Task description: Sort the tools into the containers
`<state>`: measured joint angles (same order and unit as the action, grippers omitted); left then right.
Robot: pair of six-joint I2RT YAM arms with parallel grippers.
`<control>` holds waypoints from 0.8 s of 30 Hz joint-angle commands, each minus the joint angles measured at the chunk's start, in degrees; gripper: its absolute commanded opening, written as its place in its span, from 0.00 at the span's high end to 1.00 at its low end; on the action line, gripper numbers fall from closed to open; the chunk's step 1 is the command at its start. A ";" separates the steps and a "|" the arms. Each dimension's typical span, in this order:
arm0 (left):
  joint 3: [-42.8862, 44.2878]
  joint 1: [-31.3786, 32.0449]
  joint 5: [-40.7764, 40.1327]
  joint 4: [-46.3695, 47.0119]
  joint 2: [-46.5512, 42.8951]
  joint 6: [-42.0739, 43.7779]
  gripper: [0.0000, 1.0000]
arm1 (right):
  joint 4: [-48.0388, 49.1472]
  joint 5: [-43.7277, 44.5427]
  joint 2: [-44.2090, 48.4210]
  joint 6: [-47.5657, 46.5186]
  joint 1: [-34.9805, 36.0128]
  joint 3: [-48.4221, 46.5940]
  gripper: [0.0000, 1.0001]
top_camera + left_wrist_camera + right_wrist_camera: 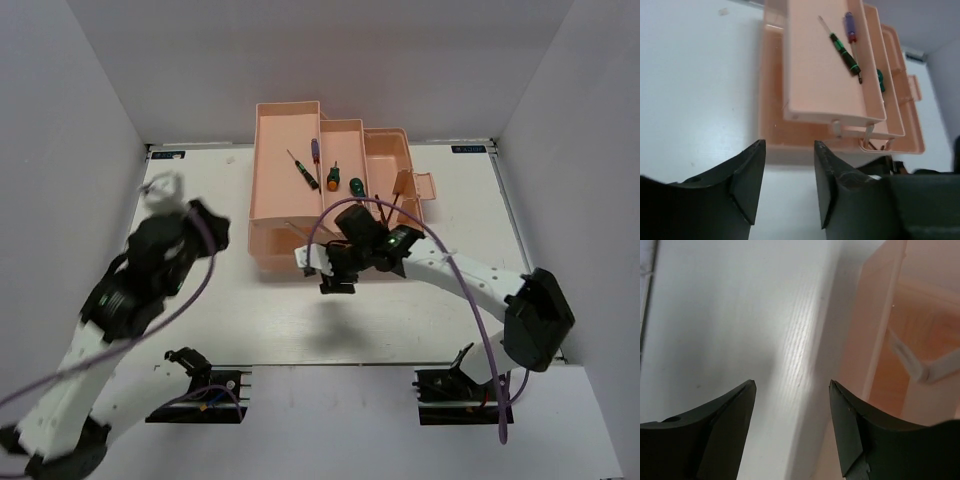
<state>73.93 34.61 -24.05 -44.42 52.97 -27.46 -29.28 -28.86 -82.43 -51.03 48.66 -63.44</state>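
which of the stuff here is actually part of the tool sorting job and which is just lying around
Part of the job:
peach-pink toolbox
green-black screwdriver
purple-handled screwdriver
stubby green screwdriver
green-handled tool beside it

Just lying about:
small white scrap left of the toolbox
blue label strip at the far edge

The toolbox [810, 75] was made of smooth, translucent plastic. The worktop [700, 100] was finished white, smooth and faintly glossy. A glossy plastic handle and thin metal shaft were seen on the screwdriver [842, 50]. Matt black fingers [747, 180] were seen on the left tool [788, 160].
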 commanded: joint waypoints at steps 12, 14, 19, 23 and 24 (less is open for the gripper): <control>-30.49 -0.07 -2.32 -18.24 -27.13 -31.85 0.26 | 10.02 30.34 -17.67 3.48 14.35 -16.98 0.36; -33.92 -0.07 -0.66 -17.46 -27.66 -33.35 0.26 | 11.08 31.58 -19.86 2.26 14.96 -16.89 0.36; -38.16 -0.07 2.78 -12.27 -29.32 -33.88 0.26 | 13.37 34.05 -26.35 1.37 15.23 -18.73 0.39; -40.87 -0.07 4.80 -9.73 -28.72 -34.50 0.26 | 12.94 33.70 -28.83 1.72 14.97 -22.24 0.67; -41.49 -0.07 4.81 -8.93 -28.02 -34.50 0.26 | 12.41 33.52 -29.18 1.89 14.88 -22.60 0.73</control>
<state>34.26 34.61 -21.06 -57.23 24.21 -59.92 -18.28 3.60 -111.79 -49.04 63.81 -81.62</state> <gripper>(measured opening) 0.740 0.309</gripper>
